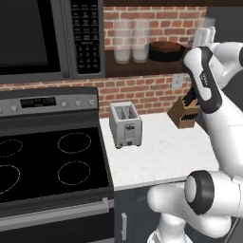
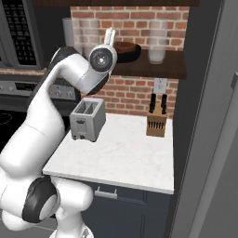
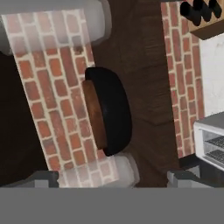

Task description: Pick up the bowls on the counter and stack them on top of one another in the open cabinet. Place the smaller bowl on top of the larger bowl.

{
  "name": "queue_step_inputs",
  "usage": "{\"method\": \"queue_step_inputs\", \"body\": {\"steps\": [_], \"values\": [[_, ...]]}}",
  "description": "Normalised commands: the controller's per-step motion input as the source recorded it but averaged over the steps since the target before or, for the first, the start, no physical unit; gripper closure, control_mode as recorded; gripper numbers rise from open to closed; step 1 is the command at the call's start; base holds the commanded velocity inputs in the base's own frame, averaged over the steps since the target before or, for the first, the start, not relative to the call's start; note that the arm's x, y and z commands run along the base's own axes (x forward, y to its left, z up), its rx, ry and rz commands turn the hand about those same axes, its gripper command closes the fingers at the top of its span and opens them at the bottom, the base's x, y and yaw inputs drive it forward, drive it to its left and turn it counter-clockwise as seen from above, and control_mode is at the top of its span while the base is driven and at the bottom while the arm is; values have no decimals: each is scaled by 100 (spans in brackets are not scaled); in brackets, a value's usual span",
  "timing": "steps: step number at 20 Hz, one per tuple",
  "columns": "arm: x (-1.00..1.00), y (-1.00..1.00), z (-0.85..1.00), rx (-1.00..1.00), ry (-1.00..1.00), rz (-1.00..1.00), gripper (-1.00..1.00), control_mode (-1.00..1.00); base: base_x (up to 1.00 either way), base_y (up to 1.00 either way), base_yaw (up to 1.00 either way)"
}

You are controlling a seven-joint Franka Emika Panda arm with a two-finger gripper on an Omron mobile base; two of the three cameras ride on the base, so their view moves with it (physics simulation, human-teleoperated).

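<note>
microwave keypad (image 1: 86, 34): rows of small pale marks on black buttons, too blurred to read
stove control panel (image 1: 38, 102): a dark display strip, its characters not legible
toaster (image 1: 125, 124): no readable marking
knife block (image 1: 184, 114): no readable marking

A home kitchen, seemingly: stovetop (image 1: 47, 166), microwave (image 1: 42, 38), toaster (image 1: 126, 124), knife block (image 2: 156, 122)

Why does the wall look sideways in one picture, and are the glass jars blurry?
In the hand view the camera is rolled with the hand, so the brick wall and stacked bowls appear turned sideways. The glass jars in the left base view look hazy because they are see-through, not out of focus. The right base view is evenly lit, with soft shadows under the toaster.
</note>
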Motion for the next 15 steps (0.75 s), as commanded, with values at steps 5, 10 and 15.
{"method": "queue_step_inputs", "body": {"steps": [5, 10, 15], "values": [[-100, 6, 1, -13, 11, 0, -100, -100, 0, 0, 0], [-100, 19, -31, -11, 0, 0, -100, -100, 0, 0, 0], [-84, 13, -46, -3, 1, 4, -100, -100, 0, 0, 0]]}}
